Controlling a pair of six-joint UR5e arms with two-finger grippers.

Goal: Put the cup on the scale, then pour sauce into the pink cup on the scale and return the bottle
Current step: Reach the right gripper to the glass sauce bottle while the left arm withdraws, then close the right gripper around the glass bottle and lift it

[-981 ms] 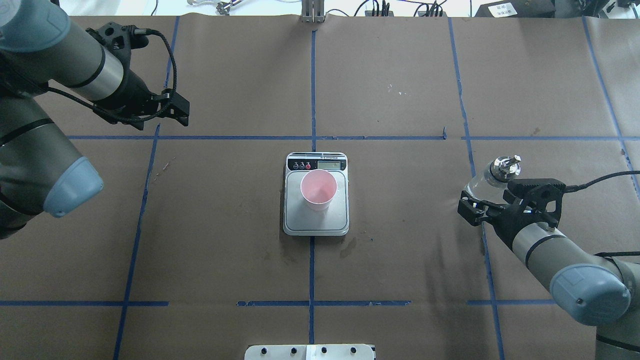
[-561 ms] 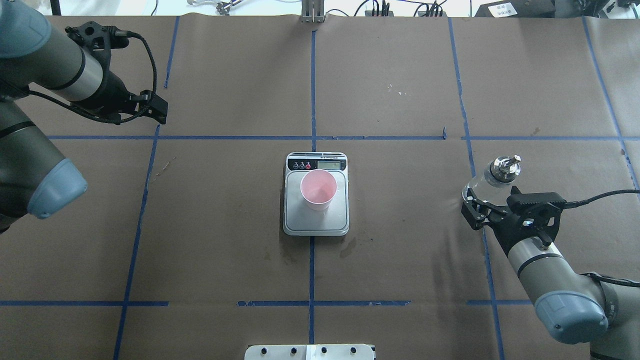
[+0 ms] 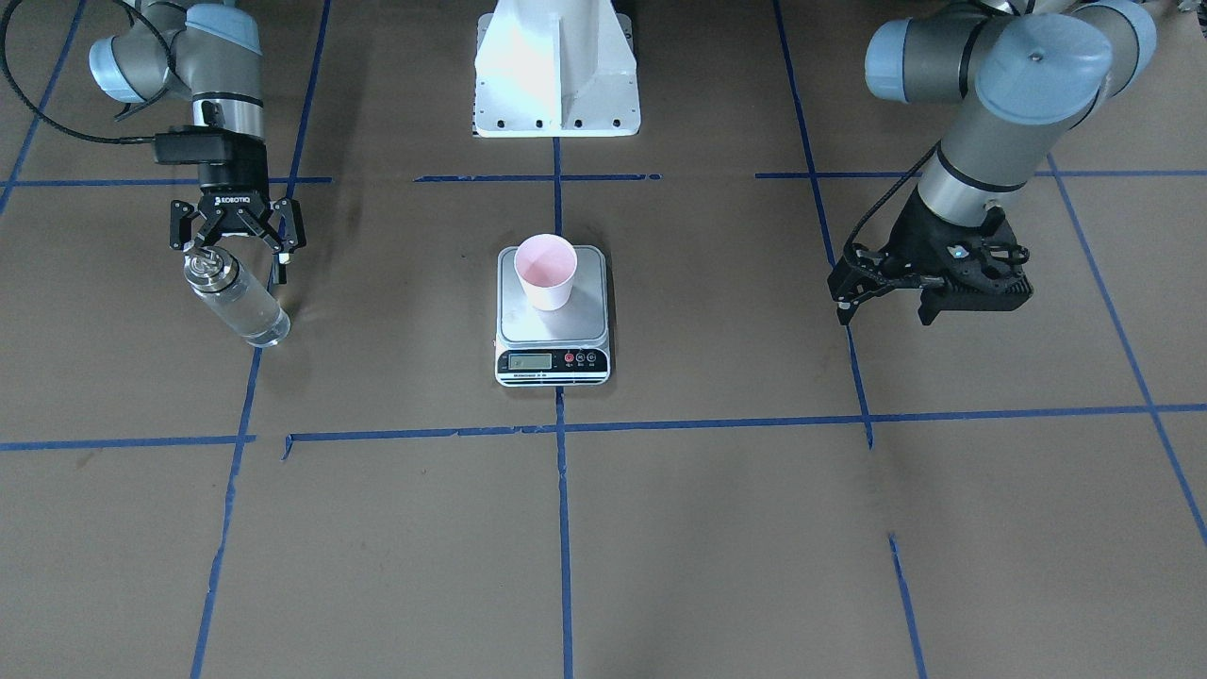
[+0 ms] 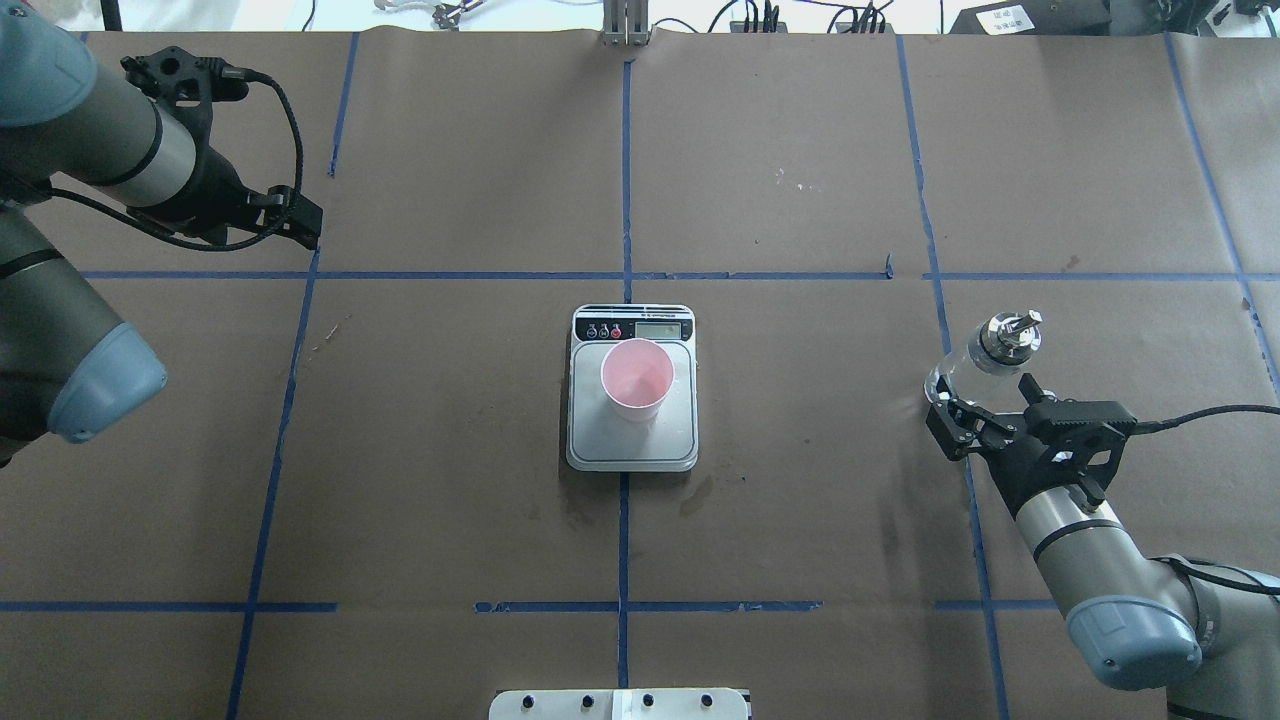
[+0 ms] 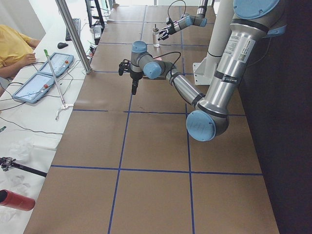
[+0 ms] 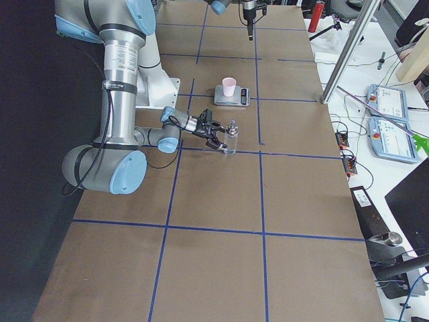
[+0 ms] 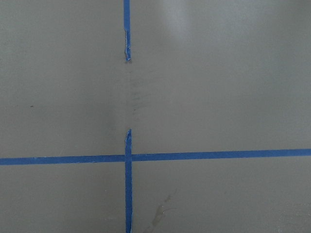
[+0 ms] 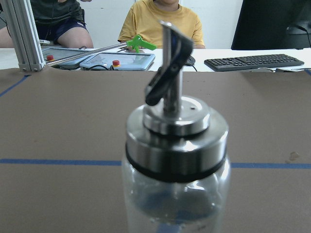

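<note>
While the bottle [image 3: 240, 306] stands upright, the right gripper [image 3: 236, 245] faces it slanting downward, spread apart.

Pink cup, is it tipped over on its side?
No, the pink cup stands upright on the scale, with its open mouth facing up.

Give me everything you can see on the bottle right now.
The bottle is a clear glass cylinder with a shiny steel cap, a black ring under it, and a thin angled pour spout. It stands upright on the brown table, robot's right side. The open right gripper sits close by, not clamping it. Fill level unreadable.
</note>
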